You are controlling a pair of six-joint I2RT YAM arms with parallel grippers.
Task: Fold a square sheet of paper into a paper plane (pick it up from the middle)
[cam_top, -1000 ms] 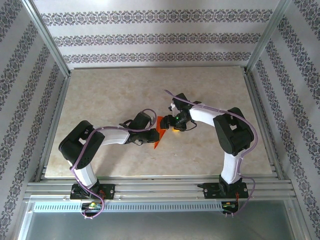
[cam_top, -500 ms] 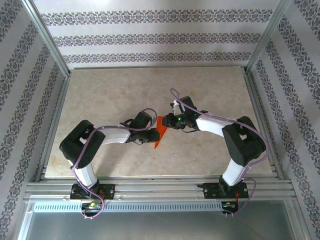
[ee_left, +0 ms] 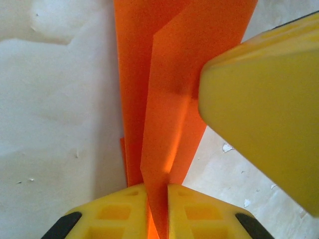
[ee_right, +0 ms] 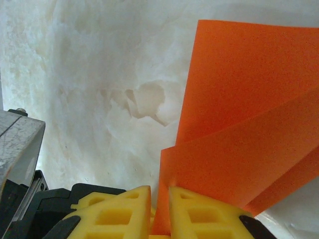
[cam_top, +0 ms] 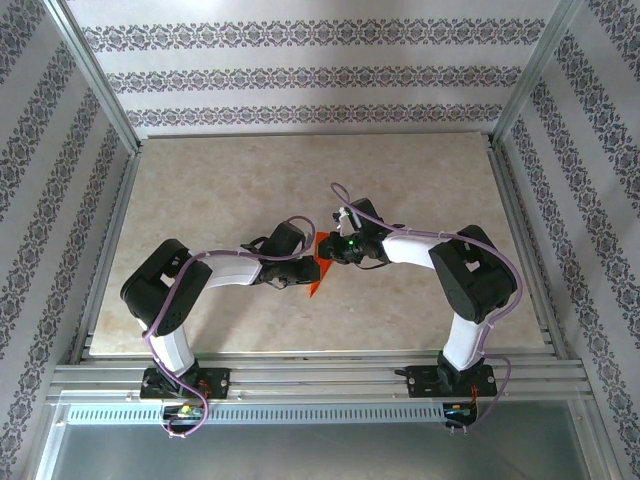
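My right fingers (cam_top: 333,250) are clamping onto the folded orange sheet of paper (ee_right: 249,124) (they were standing wide a second ago). My left fingers (cam_top: 303,272) are still pinching it, near the middle of the worktop (cam_top: 250,180). With both gripping, I'm judging that creasing can start.

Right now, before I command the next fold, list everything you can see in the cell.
paper sheet: one, bright orange, partly folded, mid-table, pinched from both sides
table: one, beige marbled, under the arms
walls: three, white with grey patterned bands, around the table
frame: one, silver metal, along the table's edges
left arm, right arm: two, white and black, reaching in from the near edge
left end effector: one, yellow fingers, shut on the paper sheet
right end effector: one, yellow fingers, shut on the paper sheet
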